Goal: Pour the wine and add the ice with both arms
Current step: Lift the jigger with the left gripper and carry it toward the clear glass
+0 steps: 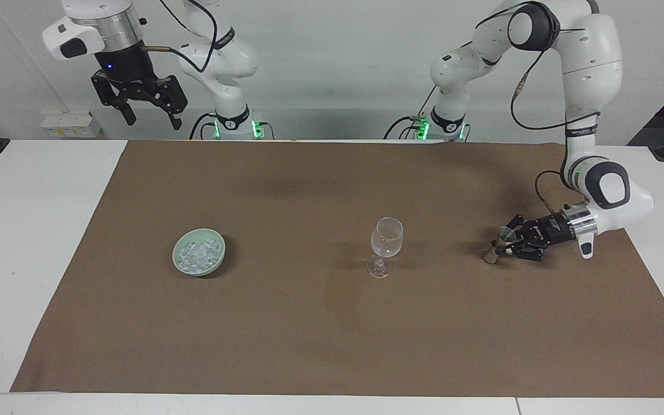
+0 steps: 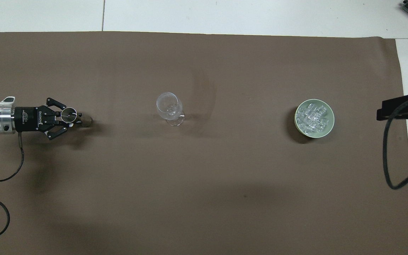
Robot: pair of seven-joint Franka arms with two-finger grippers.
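Glassy ice (image 1: 198,253) lies well apart from left claw (image 1: 503,242), clamped on a small cup (image 1: 504,233).

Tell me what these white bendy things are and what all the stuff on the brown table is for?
They are two robot arms. Each ends in a black pincer that can pinch things. One picture looks at the robots from across the table; the other looks down from above them.

The left pincer is low over the brown cloth, at its own arm's end of the table. It is shut on a small metal cup, with its round mouth facing up. I cannot tell whether anything is inside it. The right pincer waits high up, open and empty.

On the cloth stands a wine glass, upright near the middle and looking empty. Toward the right arm's end sits a pale green bowl full of ice cubes. The robots should pour a drink into the glass and add ice.
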